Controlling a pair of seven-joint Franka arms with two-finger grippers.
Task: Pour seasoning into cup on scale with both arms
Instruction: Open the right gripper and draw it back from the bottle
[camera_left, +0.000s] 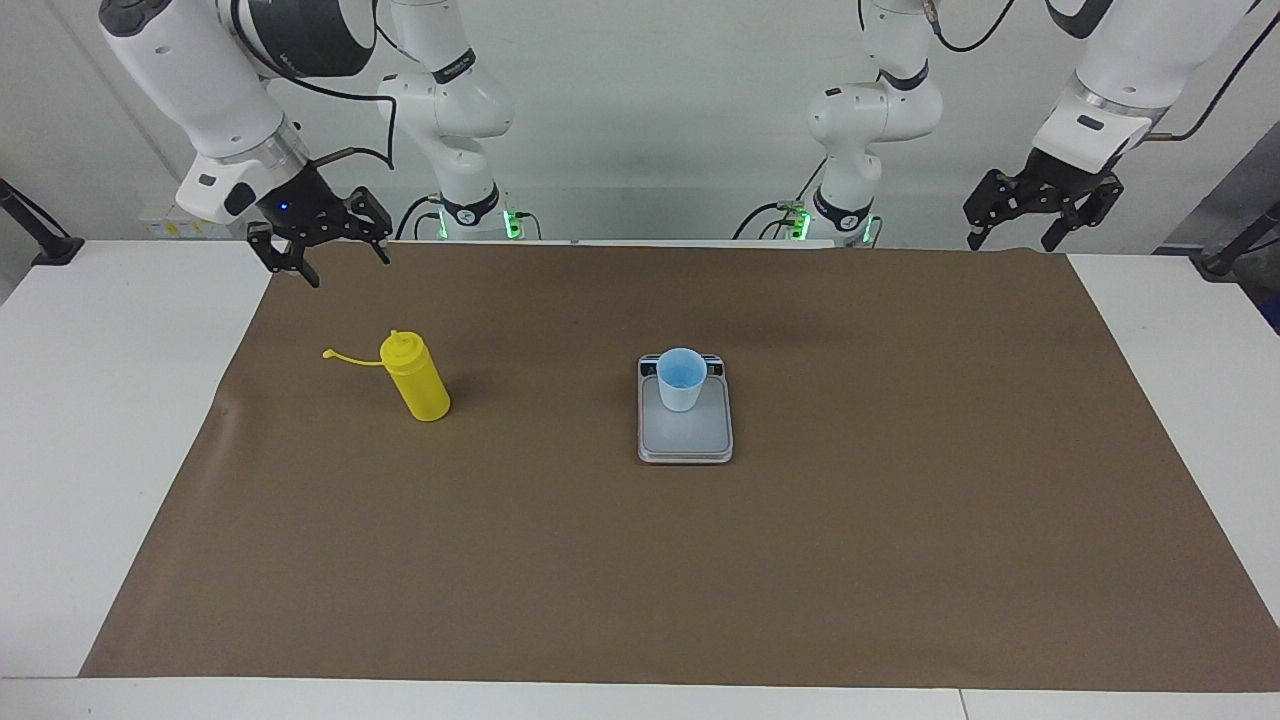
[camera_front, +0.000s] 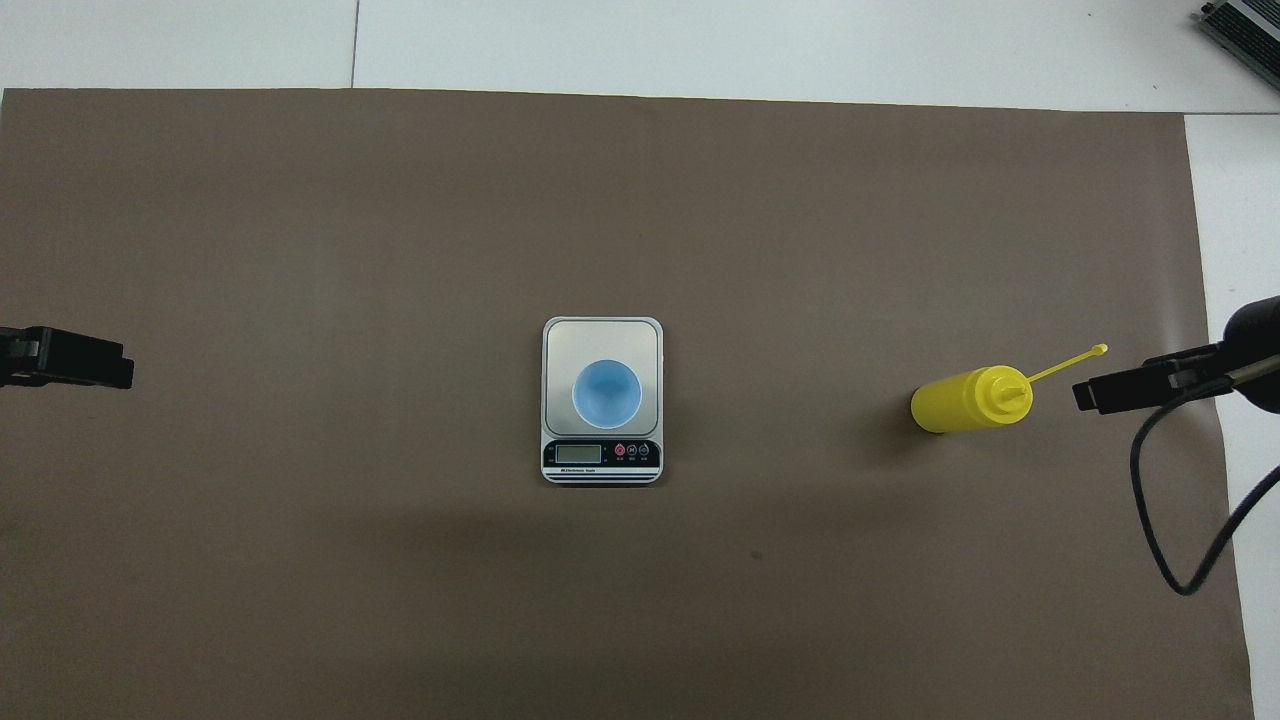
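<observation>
The yellow seasoning bottle (camera_left: 416, 378) (camera_front: 966, 399) stands upright on the brown mat toward the right arm's end, its thin cap strand (camera_left: 350, 357) trailing sideways. Mid-table, the light blue cup (camera_left: 681, 379) (camera_front: 607, 392) sits on the grey scale (camera_left: 686, 432) (camera_front: 602, 340), near its middle. My right gripper (camera_left: 345, 265) (camera_front: 1100, 392) hangs open and empty over the mat's end by the right arm, clear of the bottle. My left gripper (camera_left: 1010, 240) (camera_front: 100, 362) waits open over the middle of the mat's edge at the left arm's end.
The brown mat (camera_left: 900, 520) covers most of the white table (camera_left: 90, 420). A black cable (camera_front: 1160, 520) loops down from the right arm over the mat's end. Bare mat lies between bottle and scale.
</observation>
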